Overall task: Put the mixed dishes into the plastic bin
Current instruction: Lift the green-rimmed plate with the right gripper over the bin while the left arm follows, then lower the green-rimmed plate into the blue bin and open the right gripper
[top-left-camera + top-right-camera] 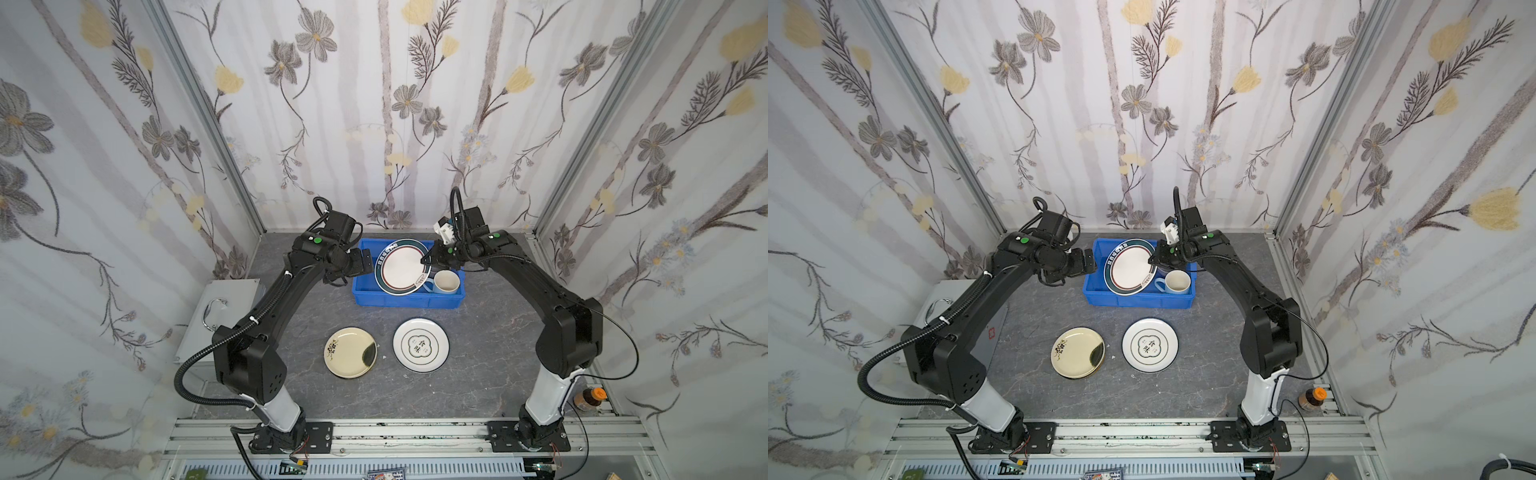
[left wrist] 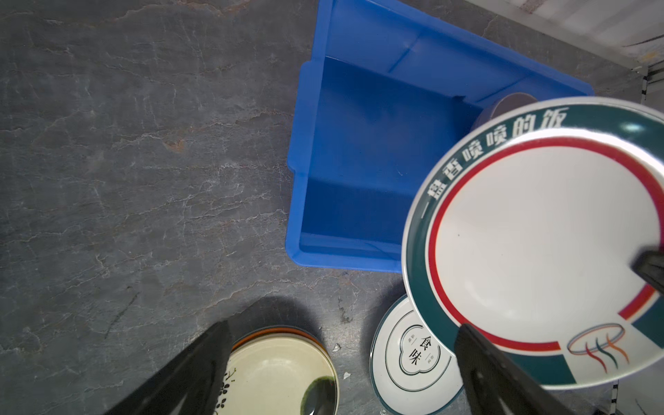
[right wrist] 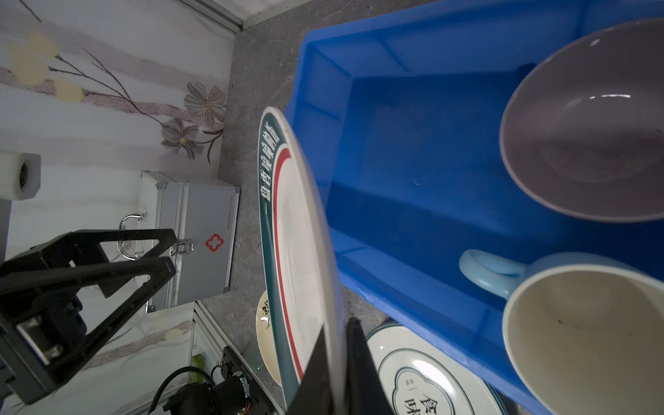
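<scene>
My right gripper [image 3: 337,323] is shut on the rim of a teal-rimmed plate [image 1: 402,266], which hangs tilted above the blue plastic bin [image 1: 407,305]. In the bin stand a pale-blue mug [image 1: 446,282] and a lilac bowl [image 3: 589,136]. My left gripper [image 2: 343,325] is open and holds nothing, just outside the bin's left wall, near the plate's left edge. On the table in front of the bin lie a cream plate with a dark flower [image 1: 350,352], with an orange rim showing under it, and a white plate with a dark rim [image 1: 420,345].
A silver metal case with a handle [image 1: 224,307] stands at the left, beside the left arm. A brown bottle with an orange cap [image 1: 588,399] sits by the right arm's base. Flowered walls close in the back and both sides.
</scene>
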`<state>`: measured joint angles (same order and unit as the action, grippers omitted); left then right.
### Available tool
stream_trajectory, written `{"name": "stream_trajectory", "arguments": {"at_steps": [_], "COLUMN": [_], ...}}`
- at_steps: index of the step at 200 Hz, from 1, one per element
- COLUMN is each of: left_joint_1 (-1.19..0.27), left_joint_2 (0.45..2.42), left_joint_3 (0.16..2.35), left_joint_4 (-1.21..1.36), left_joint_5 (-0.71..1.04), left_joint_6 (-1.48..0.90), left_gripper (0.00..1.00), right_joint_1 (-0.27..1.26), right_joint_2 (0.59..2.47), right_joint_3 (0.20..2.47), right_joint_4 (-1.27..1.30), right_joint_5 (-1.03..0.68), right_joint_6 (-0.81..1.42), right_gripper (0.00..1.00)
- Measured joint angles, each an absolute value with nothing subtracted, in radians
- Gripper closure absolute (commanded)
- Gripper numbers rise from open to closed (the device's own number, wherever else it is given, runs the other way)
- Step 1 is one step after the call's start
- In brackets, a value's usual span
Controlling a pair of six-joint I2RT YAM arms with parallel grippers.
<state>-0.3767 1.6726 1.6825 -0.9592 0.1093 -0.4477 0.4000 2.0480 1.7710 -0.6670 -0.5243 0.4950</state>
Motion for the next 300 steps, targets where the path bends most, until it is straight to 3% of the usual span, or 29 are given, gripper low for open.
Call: {"name": "stream_trajectory", "arguments": {"at_steps": [61, 143, 179, 190, 219, 300], "left_joint_1": [-0.319, -0.271, -0.255, -0.252, -0.248, -0.243], "left_joint_2": [1.821, 1.864, 1.861, 1.856, 1.839, 1.804], "left_joint_3": [1.789, 1.792, 1.781, 1.769, 1.738, 1.675], "left_joint_4": [-0.959, -0.961, -0.962, -0.962, -0.962, -0.953], "left_joint_5": [0.186, 0.25, 0.266, 0.27, 0.279, 0.29], "left_joint_6": [-0.41, -0.382, -0.369, -0.369, -0.366, -0.366], "left_gripper": [0.0, 0.0, 0.0, 0.0, 0.0, 0.0], "right_joint_1": [0.399, 0.411, 0.421, 0.422, 0.424, 0.408], "right_joint_2": [2.41, 2.574, 2.593, 2.593, 2.593, 2.53], "right_joint_3": [2.082, 2.164, 2.169, 2.17, 2.171, 2.172], "right_joint_4": [-0.677, -0.609, -0.602, -0.603, -0.619, -0.701], "right_joint_5": [-0.525, -0.542, -0.545, -0.545, -0.542, -0.466], "right_joint_6": [0.519, 0.614, 0.628, 0.628, 0.625, 0.566], "right_gripper": [0.9, 0.86, 0.72, 0.64, 0.55, 0.45]}}
